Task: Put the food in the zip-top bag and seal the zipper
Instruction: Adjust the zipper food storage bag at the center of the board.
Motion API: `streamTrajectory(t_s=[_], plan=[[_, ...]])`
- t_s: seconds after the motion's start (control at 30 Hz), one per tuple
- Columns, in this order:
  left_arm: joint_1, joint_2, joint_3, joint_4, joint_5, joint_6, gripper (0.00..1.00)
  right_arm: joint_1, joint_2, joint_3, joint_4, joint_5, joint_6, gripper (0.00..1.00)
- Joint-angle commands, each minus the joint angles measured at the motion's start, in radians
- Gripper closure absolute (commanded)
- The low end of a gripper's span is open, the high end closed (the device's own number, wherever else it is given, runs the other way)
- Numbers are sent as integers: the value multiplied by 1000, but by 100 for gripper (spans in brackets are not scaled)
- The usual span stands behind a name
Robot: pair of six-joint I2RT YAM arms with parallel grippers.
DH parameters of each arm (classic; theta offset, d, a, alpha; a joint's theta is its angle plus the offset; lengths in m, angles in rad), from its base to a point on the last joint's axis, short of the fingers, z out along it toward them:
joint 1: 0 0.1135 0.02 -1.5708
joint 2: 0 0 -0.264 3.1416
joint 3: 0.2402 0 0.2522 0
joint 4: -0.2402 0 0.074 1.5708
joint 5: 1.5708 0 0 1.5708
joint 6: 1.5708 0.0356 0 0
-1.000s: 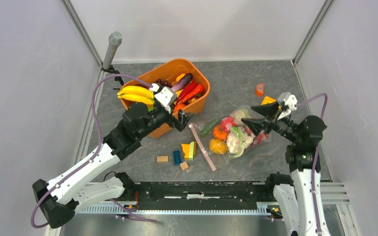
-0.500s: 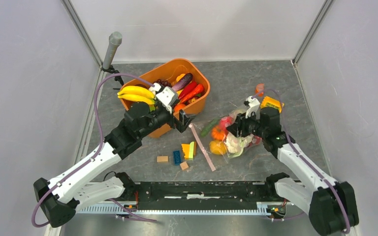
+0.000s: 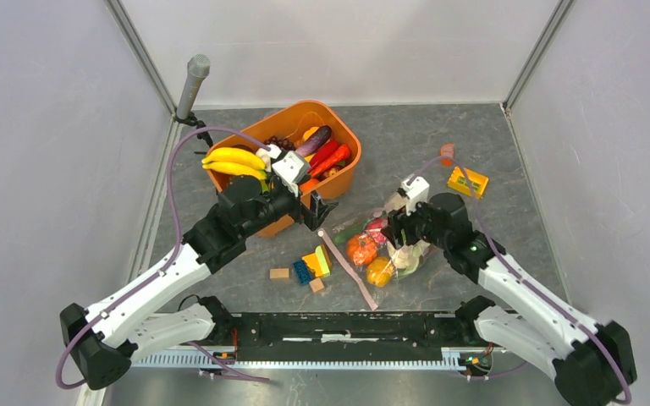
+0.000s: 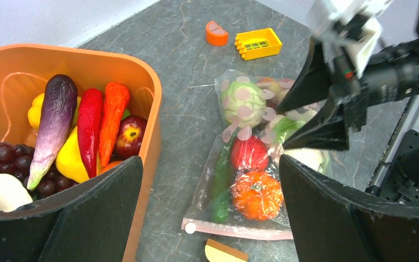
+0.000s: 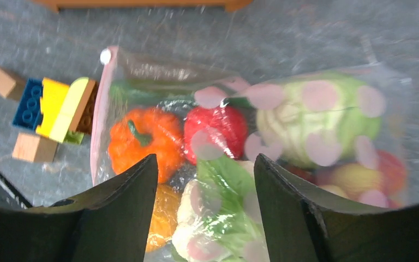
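Observation:
The zip-top bag [image 3: 374, 254] lies flat on the table, holding food: an orange pumpkin [image 5: 142, 139], a red piece [image 5: 218, 128], a green cabbage [image 5: 316, 117], a cucumber [image 4: 221, 183] and a white cauliflower. Its pink zipper [image 4: 245, 232] runs along the edge facing the left arm, with the white slider tab [image 4: 190, 228] at one end. My right gripper [image 5: 204, 166] stands open low over the bag, jaws either side of the cauliflower. My left gripper [image 4: 210, 164] hangs wide open and empty beside the tub, facing the bag. More food, including bananas [image 3: 233, 161], fills the orange tub [image 3: 349, 173].
Loose building blocks [image 3: 313, 264] lie left of the zipper. A yellow block [image 3: 467, 181] and an orange half-disc [image 3: 447, 154] sit behind the bag. A grey post [image 3: 193, 80] stands at the back left. Walls close in on both sides.
My right arm swung in from the right and came down over the bag. The bag slid left and nearer. The left arm hardly moved.

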Motion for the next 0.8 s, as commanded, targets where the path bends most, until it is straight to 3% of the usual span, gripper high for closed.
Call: streamTrajectory(t_s=[0.0,0.27,0.33,0.43,0.57,0.67,0.77], plan=[[4,3,6,20,18,-32,0,0,-141,6,48,193,57,29],[4,-2,-10,11,8,-84,0,1,-249,-100,163,372,167,22],[4,-16,-8,-10,12,-114,0,0,-249,-99,168,350,174,14],[3,-44,2,-47,36,-176,0,0,-295,-130,345,34,175,2],[3,-95,-33,-71,46,-228,0,0,-328,-228,696,-287,316,2],[4,-106,-42,-127,-43,-294,0,0,-285,-219,693,-432,296,2],[4,-84,-10,-233,-79,-323,0,0,-224,-140,482,-517,159,2]])
